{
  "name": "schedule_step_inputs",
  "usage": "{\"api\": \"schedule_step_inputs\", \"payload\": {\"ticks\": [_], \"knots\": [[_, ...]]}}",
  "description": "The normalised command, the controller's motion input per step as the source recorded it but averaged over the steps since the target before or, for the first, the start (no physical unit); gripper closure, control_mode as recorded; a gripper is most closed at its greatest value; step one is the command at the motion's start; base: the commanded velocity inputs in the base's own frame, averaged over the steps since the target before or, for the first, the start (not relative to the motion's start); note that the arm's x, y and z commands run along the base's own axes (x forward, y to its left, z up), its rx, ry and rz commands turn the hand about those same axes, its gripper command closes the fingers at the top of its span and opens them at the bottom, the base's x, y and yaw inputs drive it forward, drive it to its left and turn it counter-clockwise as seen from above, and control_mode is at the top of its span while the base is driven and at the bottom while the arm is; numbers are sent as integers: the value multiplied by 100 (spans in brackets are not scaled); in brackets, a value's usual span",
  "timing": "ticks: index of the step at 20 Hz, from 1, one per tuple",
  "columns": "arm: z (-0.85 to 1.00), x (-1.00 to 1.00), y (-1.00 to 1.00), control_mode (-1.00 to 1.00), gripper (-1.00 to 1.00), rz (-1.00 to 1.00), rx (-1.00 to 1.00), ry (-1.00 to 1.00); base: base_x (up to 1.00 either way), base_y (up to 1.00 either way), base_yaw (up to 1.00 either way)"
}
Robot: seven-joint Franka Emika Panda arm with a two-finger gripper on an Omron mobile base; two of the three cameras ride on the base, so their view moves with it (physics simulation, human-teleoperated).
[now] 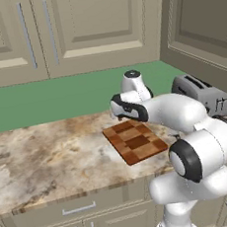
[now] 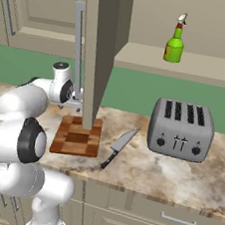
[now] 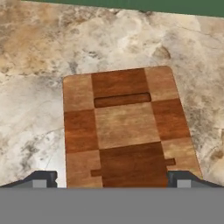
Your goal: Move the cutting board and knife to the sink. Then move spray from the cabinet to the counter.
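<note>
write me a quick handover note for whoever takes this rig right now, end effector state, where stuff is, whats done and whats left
End effector: open, holding nothing, hanging over the far part of the cutting board.
Cutting board: flat on the counter, not yet picked up.
Knife: on the counter between the board and the toaster.
Spray: upright on the shelf of the open cabinet.
Done: nothing moved yet.
Left: board and knife to the sink, then spray down to the counter.

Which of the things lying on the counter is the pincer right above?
The checkered cutting board: the open pincer is above its far part. The knife lies beside the board, and the toaster stands further off.
</note>
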Motion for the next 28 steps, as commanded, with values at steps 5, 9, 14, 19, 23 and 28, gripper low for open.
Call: {"api": "schedule_step_inputs", "payload": {"ticks": [5,9,14,19,23,28], "knots": [[-6,28,0,-100,-100,0,6,0,0,0,0],[-8,-19,-35,-100,-100,-8,0,-1,0,0,0],[-34,-80,-56,-100,-100,-19,0,-3,0,0,0],[-31,-67,-42,-100,-100,-19,0,0,0,0,0],[-26,-38,-25,-100,-100,-14,-6,0,0,0,0],[-8,-3,-26,-100,-100,-8,-17,7,0,0,0]]}}
